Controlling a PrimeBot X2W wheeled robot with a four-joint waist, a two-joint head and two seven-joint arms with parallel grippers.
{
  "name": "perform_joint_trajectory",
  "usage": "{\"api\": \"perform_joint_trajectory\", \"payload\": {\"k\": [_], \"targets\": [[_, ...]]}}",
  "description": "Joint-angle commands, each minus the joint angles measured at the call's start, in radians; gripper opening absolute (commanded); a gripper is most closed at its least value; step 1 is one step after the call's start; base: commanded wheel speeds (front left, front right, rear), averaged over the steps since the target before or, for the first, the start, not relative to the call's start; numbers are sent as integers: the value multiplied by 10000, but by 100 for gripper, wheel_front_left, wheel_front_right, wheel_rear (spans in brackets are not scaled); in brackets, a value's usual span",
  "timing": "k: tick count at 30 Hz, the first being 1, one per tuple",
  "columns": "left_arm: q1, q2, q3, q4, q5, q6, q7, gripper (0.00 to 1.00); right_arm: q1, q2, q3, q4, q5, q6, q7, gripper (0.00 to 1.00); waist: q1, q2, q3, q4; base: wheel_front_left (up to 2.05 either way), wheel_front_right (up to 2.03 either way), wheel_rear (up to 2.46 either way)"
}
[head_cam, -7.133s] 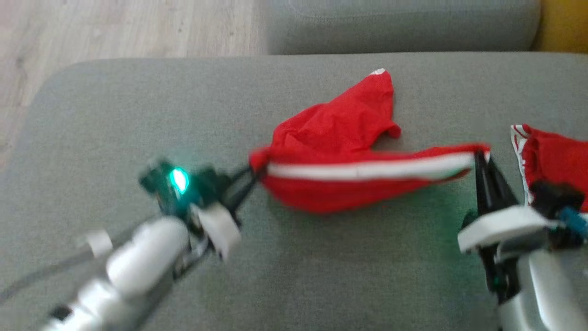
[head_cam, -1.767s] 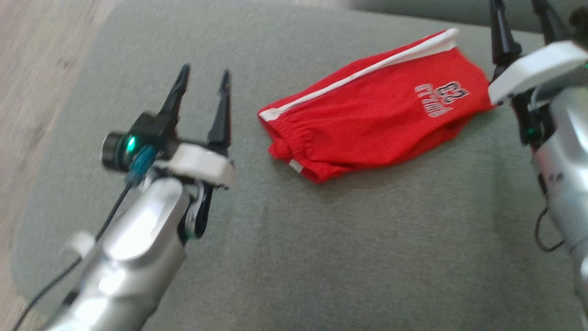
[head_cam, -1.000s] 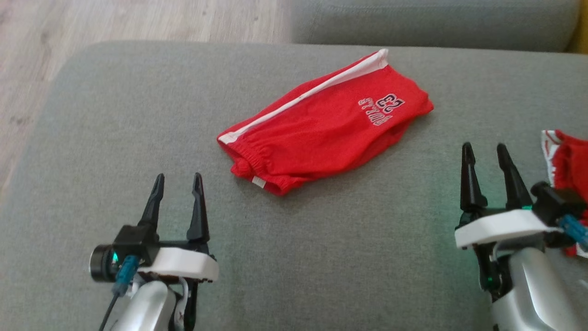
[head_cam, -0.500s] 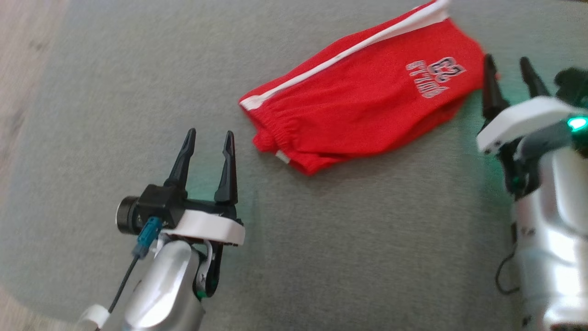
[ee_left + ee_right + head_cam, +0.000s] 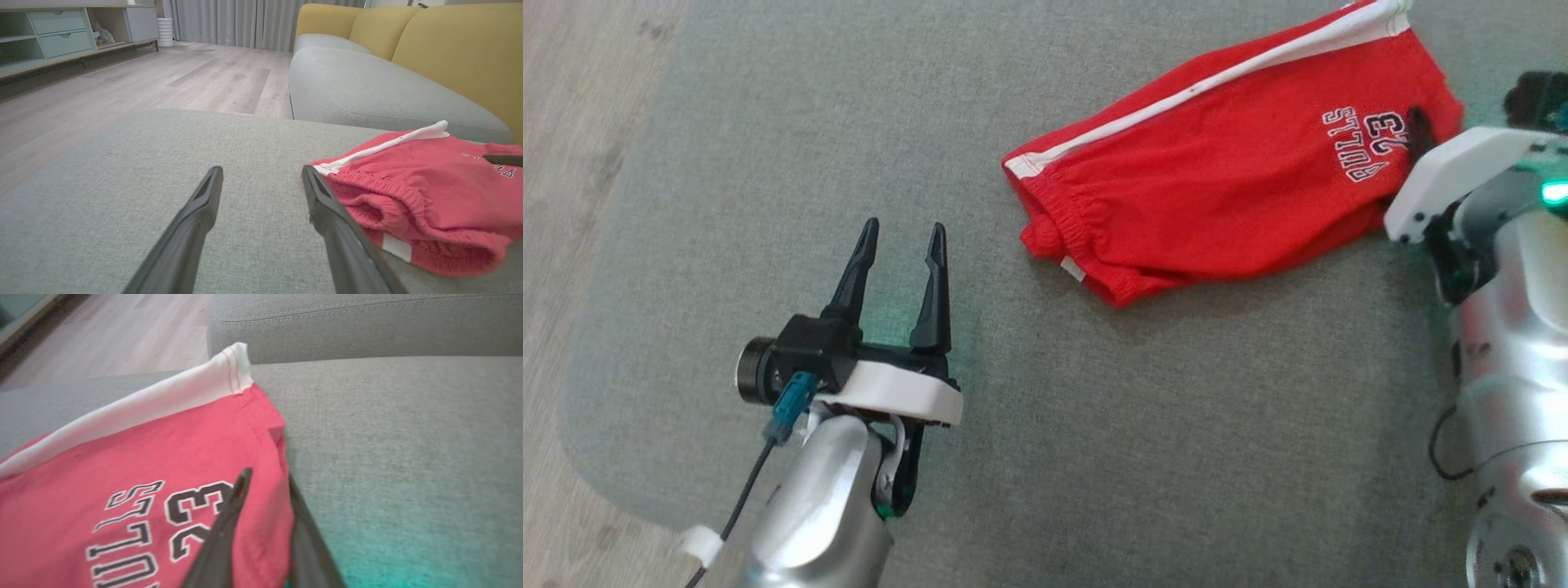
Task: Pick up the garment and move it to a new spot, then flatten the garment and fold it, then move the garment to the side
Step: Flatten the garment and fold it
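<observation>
Straddling shorts (image 5: 122, 457) hem, R jaws, wrist cam

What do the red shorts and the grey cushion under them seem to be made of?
The shorts look like a soft, matte knit, perhaps polyester or cotton: they wrinkle, the waistband gathers, and the lettering looks printed. The cushion looks like woven upholstery cloth, matte, with a flecked weave visible in the wrist views; the fibre cannot be told.

soft even light, faint shadows (green tint, right wrist view)
</observation>
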Motion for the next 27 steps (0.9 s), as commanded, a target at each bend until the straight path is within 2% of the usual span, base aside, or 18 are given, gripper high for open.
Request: {"api": "perform_joint_trajectory", "payload": {"k": [1, 8, 13, 20, 27], "targets": [[-126, 96, 454, -207, 119, 4, -93, 100, 117, 198, 278, 28, 71, -7, -242, 0, 0, 0, -148, -87, 0, 0, 0], [76, 86, 621, -92, 275, -13, -93, 100, 496, 310, 419, 208, 510, -7, -1389, 0, 0, 0, -771, -475, 0, 0, 0], [386, 83, 729, -10, 390, -65, -93, 100, 1330, 438, 142, -126, 1129, -7, -2191, 0, 0, 0, -1400, -928, 0, 0, 0], [871, 81, 788, 111, 562, -150, -93, 100, 3210, 617, -508, -1245, 1559, -7, -2647, 0, 0, 0, -2133, -1501, 0, 0, 0], [1116, 80, 746, 129, 656, -196, -93, 100, 4576, 769, -1414, -2707, 1562, -7, -2440, 0, 0, 0, -2344, -1686, 0, 0, 0]]}}
